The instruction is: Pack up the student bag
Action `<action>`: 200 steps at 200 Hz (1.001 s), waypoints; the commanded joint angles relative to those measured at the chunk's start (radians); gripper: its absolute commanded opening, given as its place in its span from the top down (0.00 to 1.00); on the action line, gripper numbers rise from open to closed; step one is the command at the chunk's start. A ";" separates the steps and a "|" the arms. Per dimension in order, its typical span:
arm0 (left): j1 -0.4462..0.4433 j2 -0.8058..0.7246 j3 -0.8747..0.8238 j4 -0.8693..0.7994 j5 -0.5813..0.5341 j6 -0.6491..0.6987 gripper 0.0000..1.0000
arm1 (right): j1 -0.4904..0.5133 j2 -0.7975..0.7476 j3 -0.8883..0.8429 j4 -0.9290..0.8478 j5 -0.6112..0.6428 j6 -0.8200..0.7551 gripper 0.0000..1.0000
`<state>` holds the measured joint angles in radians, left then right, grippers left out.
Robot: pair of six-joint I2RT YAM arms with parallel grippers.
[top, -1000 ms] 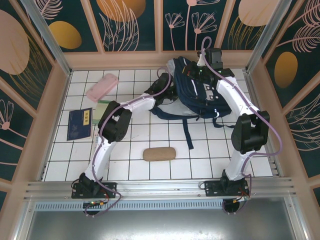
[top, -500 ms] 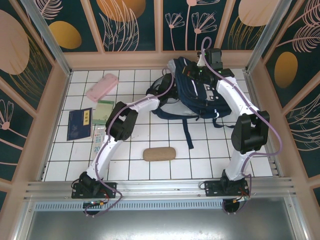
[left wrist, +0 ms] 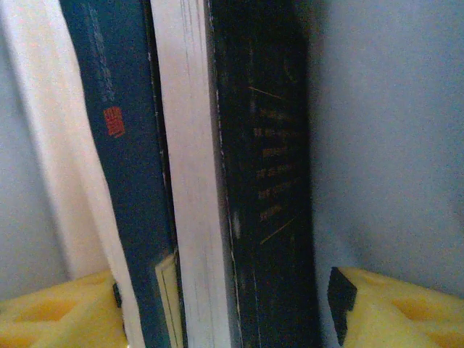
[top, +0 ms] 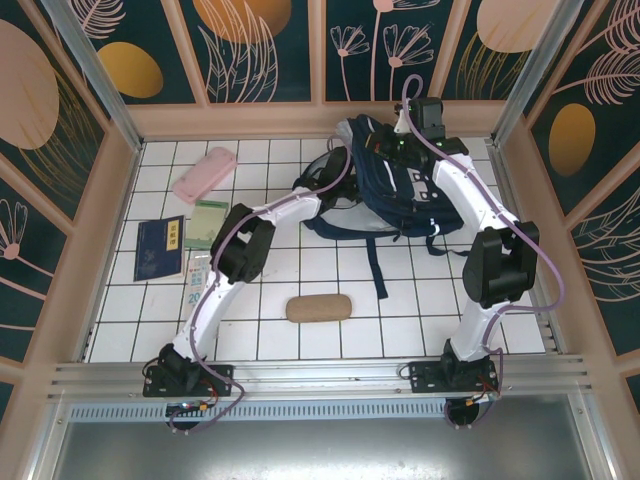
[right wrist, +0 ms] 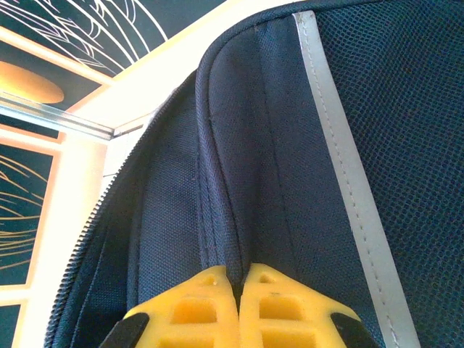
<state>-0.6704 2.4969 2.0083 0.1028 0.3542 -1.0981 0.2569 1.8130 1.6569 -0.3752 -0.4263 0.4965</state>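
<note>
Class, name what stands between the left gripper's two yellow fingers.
A blue book and a dark book, side by side, in the left wrist view.

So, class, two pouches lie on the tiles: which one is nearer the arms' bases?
The tan pouch, lying alone mid-table toward the front. The pink pouch lies far back on the left, close to the wall.

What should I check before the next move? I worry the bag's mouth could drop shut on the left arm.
1. Right gripper pinching the student bag's rim: ok, shut on the fabric.
2. Books upright between the left gripper's fingers: ok.
3. Left gripper free of the books: cannot tell; both fingers sit close beside them.
4. Packing complete: not ok; pink case, brown pouch and navy booklet lie on the table.
</note>
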 commanded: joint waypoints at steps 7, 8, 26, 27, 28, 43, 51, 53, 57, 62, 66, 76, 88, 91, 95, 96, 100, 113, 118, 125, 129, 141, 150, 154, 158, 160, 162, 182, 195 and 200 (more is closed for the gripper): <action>-0.006 -0.154 -0.061 -0.127 -0.111 0.107 0.29 | 0.013 -0.029 -0.021 0.068 -0.014 -0.015 1.00; -0.006 -0.157 -0.063 -0.130 -0.113 0.109 0.29 | 0.013 -0.029 -0.021 0.068 -0.013 -0.015 1.00; -0.004 -0.197 -0.081 -0.196 -0.156 0.139 0.28 | 0.013 -0.026 -0.030 0.067 0.000 -0.020 1.00; -0.003 -0.201 -0.083 -0.198 -0.158 0.141 0.28 | 0.013 -0.025 -0.031 0.068 0.000 -0.021 1.00; -0.003 -0.203 -0.085 -0.200 -0.159 0.142 0.28 | 0.013 -0.025 -0.031 0.069 0.001 -0.021 1.00; 0.004 -0.240 -0.128 -0.241 -0.175 0.159 0.27 | 0.012 -0.019 -0.041 0.068 0.015 -0.034 1.00; 0.011 -0.271 -0.172 -0.248 -0.182 0.164 0.27 | 0.012 -0.017 -0.049 0.068 0.024 -0.041 1.00; 0.014 -0.279 -0.185 -0.246 -0.182 0.164 0.27 | 0.012 -0.016 -0.052 0.068 0.025 -0.043 1.00; 0.020 -0.298 -0.212 -0.244 -0.184 0.165 0.27 | 0.012 -0.013 -0.057 0.068 0.025 -0.047 1.00; 0.027 -0.324 -0.249 -0.241 -0.187 0.168 0.27 | 0.013 -0.011 -0.064 0.070 0.027 -0.051 1.00; 0.034 -0.343 -0.282 -0.237 -0.189 0.168 0.26 | 0.012 -0.008 -0.069 0.073 0.028 -0.053 1.00; 0.051 -0.411 -0.365 -0.227 -0.201 0.176 0.26 | 0.013 -0.005 -0.091 0.083 0.029 -0.055 1.00; 0.076 -0.490 -0.456 -0.221 -0.217 0.188 0.26 | 0.015 -0.002 -0.119 0.105 0.029 -0.056 1.00; 0.082 -0.510 -0.483 -0.221 -0.220 0.190 0.26 | 0.017 -0.001 -0.126 0.110 0.030 -0.057 1.00; 0.094 -0.536 -0.514 -0.221 -0.222 0.194 0.26 | 0.019 0.001 -0.133 0.117 0.032 -0.058 1.00; 0.096 -0.542 -0.521 -0.221 -0.223 0.195 0.26 | 0.020 0.002 -0.135 0.118 0.032 -0.058 1.00; 0.106 -0.567 -0.550 -0.223 -0.225 0.199 0.25 | 0.021 0.003 -0.143 0.124 0.034 -0.059 1.00; 0.143 -0.647 -0.635 -0.233 -0.240 0.207 0.25 | 0.030 0.018 -0.158 0.139 0.035 -0.061 0.98; 0.156 -0.675 -0.663 -0.240 -0.243 0.213 0.25 | 0.035 0.023 -0.162 0.145 0.036 -0.063 0.97; 0.177 -0.714 -0.700 -0.249 -0.247 0.218 0.24 | 0.043 0.034 -0.168 0.153 0.039 -0.066 0.96; 0.189 -0.734 -0.715 -0.254 -0.246 0.223 0.24 | 0.047 0.041 -0.169 0.157 0.041 -0.068 0.95; 0.226 -0.792 -0.767 -0.275 -0.250 0.241 0.24 | 0.061 0.061 -0.169 0.165 0.042 -0.073 0.90; 0.252 -0.838 -0.792 -0.294 -0.258 0.259 0.23 | 0.071 0.072 -0.168 0.169 0.046 -0.077 0.87; 0.263 -0.853 -0.803 -0.304 -0.263 0.268 0.23 | 0.077 0.077 -0.167 0.172 0.049 -0.078 0.85; 0.275 -0.864 -0.809 -0.314 -0.268 0.279 0.23 | 0.083 0.082 -0.166 0.175 0.051 -0.078 0.83; 0.279 -0.871 -0.814 -0.320 -0.273 0.284 0.22 | 0.085 0.084 -0.165 0.175 0.052 -0.078 0.81; 0.284 -0.876 -0.818 -0.327 -0.278 0.290 0.22 | 0.088 0.085 -0.165 0.177 0.052 -0.078 0.79; 0.351 -0.910 -0.848 -0.384 -0.304 0.334 0.20 | 0.124 0.094 -0.160 0.192 0.072 -0.078 0.64; 0.407 -0.922 -0.873 -0.410 -0.308 0.366 0.20 | 0.152 0.091 -0.161 0.209 0.081 -0.075 0.58; 0.432 -0.925 -0.882 -0.416 -0.312 0.381 0.20 | 0.163 0.088 -0.161 0.216 0.087 -0.073 0.56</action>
<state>-0.3222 1.5902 1.1774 -0.2134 0.0834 -0.8104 0.3748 1.9038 1.5063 -0.2173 -0.3828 0.4267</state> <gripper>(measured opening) 0.795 0.396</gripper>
